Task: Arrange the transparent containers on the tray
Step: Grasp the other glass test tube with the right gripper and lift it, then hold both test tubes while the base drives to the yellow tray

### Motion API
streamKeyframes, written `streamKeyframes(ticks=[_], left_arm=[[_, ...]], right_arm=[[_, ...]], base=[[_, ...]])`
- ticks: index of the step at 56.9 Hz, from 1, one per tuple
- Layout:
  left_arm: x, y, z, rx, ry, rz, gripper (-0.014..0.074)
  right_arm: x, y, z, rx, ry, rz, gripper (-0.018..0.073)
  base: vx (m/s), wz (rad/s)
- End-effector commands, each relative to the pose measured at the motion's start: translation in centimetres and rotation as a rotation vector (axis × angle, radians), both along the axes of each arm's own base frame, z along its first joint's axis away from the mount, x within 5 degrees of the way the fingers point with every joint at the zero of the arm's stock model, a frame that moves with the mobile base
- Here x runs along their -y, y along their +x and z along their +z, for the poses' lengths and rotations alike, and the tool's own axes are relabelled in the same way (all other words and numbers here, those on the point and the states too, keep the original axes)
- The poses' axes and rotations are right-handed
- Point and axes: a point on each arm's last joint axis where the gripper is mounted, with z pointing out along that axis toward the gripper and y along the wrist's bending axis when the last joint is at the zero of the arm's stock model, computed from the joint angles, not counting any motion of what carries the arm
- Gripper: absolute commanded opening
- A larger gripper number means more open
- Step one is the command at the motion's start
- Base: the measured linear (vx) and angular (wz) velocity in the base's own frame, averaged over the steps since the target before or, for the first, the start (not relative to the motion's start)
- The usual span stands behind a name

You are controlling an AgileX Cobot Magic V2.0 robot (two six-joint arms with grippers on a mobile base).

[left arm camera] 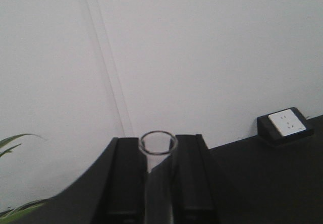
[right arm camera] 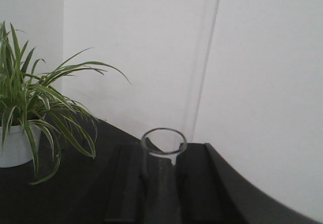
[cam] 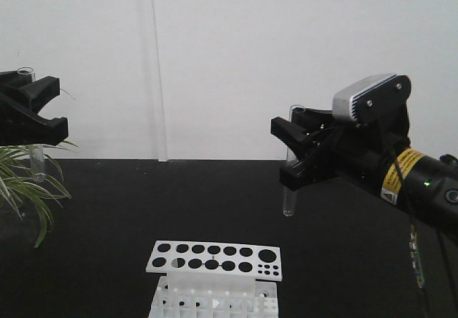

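Two transparent containers are held upright in the air, one per arm. At the far left of the front view, my left gripper is shut on a clear tube whose round bottom hangs below the fingers. In the left wrist view the tube sits pinched in my left gripper, open rim up. My right gripper is shut on the other tube, above the black table. The right wrist view shows that tube clamped in my right gripper. The tray is in view.
The tray, a white tube rack with rows of round holes, stands at the front centre of the black table. A green plant sits at the left, in a white pot. A wall socket box rests on the table by the white wall.
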Motion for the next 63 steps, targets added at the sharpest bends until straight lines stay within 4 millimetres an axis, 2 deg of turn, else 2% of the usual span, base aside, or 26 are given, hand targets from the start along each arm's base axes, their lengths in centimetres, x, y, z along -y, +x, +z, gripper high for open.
streamKeyframes(ticks=[1, 14, 35, 63], left_arm=[[0.0, -1.0, 1.9, 0.064, -0.036, -0.019, -0.0008], [0.9, -1.3, 1.4, -0.034, -0.177, -0.011, -0.0008], [3.2, -1.7, -2.5, -0.146, -0.055, -0.081, -0.0008], [3.6, -1.7, -2.7, -0.153, -0.044, -0.091, -0.0008]], right_arm=[[0.6, -2.0, 3.6, 0.072, 0.073, 0.007, -0.0011], [1.9, -3.3, 4.8, 0.009, 0.122, -0.086, -0.0011], [2.4, -4.2, 5.4, 0.045, 0.037, -0.126, -0.0011], [2.4, -4.2, 5.3, 0.046, 0.022, -0.131, -0.0011]], base=[[0.00, 0.00], [0.00, 0.00], [0.00, 0.00], [0.00, 0.00]])
